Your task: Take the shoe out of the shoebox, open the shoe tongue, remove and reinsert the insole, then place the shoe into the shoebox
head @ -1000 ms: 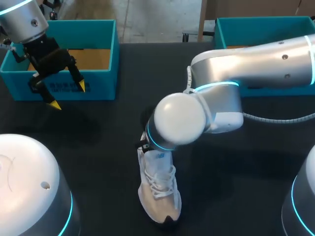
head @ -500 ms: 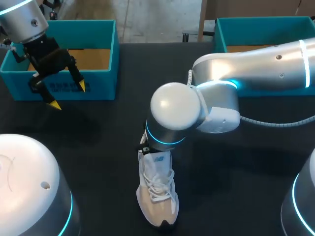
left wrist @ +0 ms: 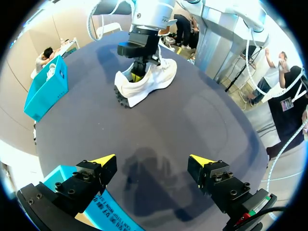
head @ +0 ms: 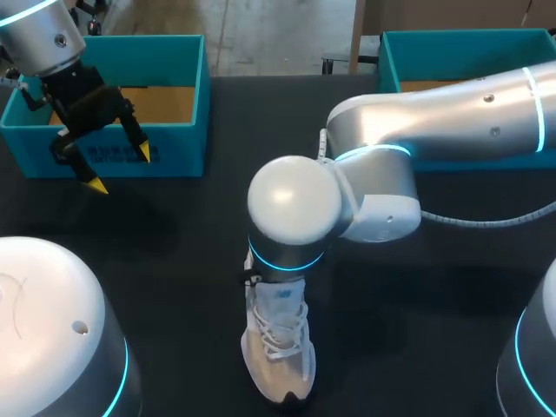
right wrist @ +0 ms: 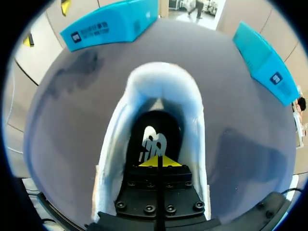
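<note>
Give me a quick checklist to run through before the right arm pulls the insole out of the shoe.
1. The shoe is out of the shoebox and upright on the table: ok.
2. The right gripper is inside the shoe's opening, above the insole: ok.
3. Grip on the insole: cannot tell; the tips are together.
4. The left gripper is open and away from the shoe: ok.
5. The shoe is steadied by the left gripper: not ok.

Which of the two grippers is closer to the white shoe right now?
The right. The right gripper is down inside the shoe, its tips together above the insole. The left gripper hangs open far away, beside the blue shoebox.
</note>
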### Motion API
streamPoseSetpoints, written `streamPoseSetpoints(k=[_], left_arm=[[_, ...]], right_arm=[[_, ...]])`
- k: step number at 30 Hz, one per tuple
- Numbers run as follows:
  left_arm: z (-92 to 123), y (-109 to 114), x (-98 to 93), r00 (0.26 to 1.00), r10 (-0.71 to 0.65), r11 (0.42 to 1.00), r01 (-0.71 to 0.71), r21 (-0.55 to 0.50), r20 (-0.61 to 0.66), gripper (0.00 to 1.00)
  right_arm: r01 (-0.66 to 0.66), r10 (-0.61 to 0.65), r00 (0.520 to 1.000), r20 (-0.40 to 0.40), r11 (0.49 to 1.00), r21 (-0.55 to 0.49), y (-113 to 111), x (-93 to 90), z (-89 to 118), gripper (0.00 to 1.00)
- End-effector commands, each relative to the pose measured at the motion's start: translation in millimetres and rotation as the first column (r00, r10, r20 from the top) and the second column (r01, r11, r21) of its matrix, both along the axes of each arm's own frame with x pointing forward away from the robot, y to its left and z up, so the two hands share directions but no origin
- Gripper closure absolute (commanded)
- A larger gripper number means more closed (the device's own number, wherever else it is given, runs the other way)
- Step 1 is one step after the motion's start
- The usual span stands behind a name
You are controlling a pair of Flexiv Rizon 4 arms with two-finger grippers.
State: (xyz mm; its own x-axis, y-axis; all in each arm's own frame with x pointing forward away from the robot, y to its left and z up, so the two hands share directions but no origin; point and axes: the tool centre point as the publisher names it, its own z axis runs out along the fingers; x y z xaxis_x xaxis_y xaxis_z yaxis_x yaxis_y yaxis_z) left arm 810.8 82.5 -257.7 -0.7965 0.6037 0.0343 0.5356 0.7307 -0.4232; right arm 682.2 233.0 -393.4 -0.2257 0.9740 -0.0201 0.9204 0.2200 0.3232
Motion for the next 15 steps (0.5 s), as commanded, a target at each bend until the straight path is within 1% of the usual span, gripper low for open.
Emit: streamPoseSetpoints(k=[1, 3, 5, 8, 11, 15], left_arm=[[0.3, 0.6, -0.3, 1.0, 0.0, 1.0, 0.0, 0.002, 0.001, 0.0], [0.3, 0.6, -0.3, 1.0, 0.0, 1.0, 0.0, 0.002, 0.001, 0.0], [0.3, 0.6, -0.3, 1.0, 0.0, 1.0, 0.0, 0.002, 0.001, 0.0], [0.3, 0.6, -0.3, 1.0, 0.0, 1.0, 0.0, 0.002, 0.001, 0.0], [0.3, 0.6, -0.3, 1.0, 0.0, 1.0, 0.0, 0.002, 0.001, 0.0], [0.3, 0.6, -0.3, 1.0, 0.0, 1.0, 0.0, 0.002, 0.001, 0.0]], right_arm=[[-0.004, 0.005, 0.998, 0.063, 1.0, -0.015, 3.4, -0.1, 16.5, 1.0], [-0.019, 0.021, 0.997, 0.079, 1.0, -0.02, 5.2, 6.0, 26.9, 1.0], [-0.024, 0.026, 0.997, 0.079, 0.999, -0.029, 5.7, 9.4, 33.1, 1.0], [-0.031, 0.033, 0.998, 0.048, 0.999, -0.043, 4.8, 11.2, 36.1, 1.0], [-0.024, 0.023, 1.0, -0.011, 0.999, -0.046, 2.8, 9.5, 29.8, 1.0], [-0.018, 0.014, 0.996, -0.088, 0.999, -0.038, 2.5, -1.1, 16.0, 1.0]])
